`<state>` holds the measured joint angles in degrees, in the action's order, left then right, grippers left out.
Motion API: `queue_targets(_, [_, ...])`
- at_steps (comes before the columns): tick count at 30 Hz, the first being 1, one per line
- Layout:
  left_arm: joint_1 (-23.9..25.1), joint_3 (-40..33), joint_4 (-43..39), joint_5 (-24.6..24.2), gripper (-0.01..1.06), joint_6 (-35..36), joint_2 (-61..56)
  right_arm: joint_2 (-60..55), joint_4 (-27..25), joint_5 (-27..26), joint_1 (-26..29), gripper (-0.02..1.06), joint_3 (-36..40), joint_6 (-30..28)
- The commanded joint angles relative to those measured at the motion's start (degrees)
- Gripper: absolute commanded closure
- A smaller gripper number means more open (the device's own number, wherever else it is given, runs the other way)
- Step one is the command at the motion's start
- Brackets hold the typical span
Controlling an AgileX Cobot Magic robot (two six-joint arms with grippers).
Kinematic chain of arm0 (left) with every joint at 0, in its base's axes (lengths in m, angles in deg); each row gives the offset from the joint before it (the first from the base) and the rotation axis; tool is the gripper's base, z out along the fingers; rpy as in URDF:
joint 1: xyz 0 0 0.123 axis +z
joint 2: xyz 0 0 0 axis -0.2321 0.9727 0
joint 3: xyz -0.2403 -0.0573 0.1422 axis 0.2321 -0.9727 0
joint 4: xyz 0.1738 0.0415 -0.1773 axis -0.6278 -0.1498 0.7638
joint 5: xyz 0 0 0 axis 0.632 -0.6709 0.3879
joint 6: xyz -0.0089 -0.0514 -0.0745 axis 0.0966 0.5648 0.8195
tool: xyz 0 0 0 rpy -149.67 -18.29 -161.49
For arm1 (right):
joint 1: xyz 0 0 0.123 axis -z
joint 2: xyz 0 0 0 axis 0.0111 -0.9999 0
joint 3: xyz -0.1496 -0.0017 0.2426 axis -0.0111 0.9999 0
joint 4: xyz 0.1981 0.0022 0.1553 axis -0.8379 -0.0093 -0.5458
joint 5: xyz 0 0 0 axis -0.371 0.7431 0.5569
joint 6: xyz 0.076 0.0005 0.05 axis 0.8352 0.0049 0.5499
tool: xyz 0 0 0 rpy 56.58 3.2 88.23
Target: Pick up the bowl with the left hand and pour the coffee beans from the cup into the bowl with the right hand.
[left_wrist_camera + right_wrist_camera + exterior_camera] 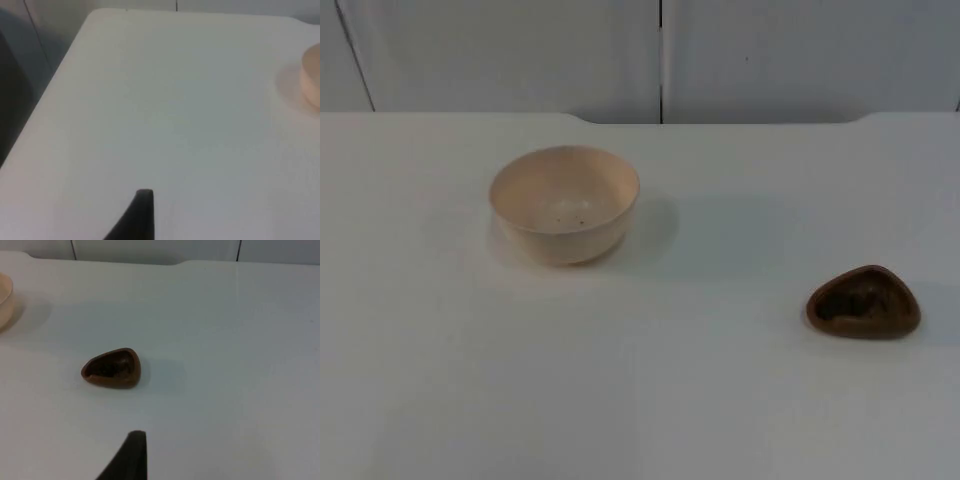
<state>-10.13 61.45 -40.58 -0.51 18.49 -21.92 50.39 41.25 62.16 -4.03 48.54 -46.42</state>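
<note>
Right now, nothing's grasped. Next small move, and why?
Probably bring the left gripper toward the cream bowl. It stands upright, untouched and apart from the brown cup, whose dark contents remain inside; the bowl should be lifted before any pour.

The left gripper (144,200) shows as a single black fingertip in the left wrist view, held above the white surface and tapering upward to a blunt squared tip; it touches nothing. The right gripper (135,440) likewise shows as one dark fingertip in the right wrist view, raised off the surface and pointing toward the far side, in contact with nothing. Whether either gripper's fingers are spread or closed cannot be told.
</note>
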Motion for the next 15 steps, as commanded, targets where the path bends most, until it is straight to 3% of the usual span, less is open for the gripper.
queue_targets(1, [0.1, -0.3, 1.2, 0.3, 0.02, 0.0, -0.2, 0.2, -0.1, 0.0, 0.4, -0.01, 0.5, -0.2])
queue_targets(7, [0.1, 1.6, 1.4, 3.6, 0.17, 0.0, -0.2, 0.2, -0.1, 0.0, 0.4, -0.01, 0.5, -0.2])
queue_targets(15, [0.1, 3.6, 2.1, 5.1, 0.17, 0.0, 0.1, 0.2, -0.1, 0.0, 0.4, -0.01, 0.5, -0.2])
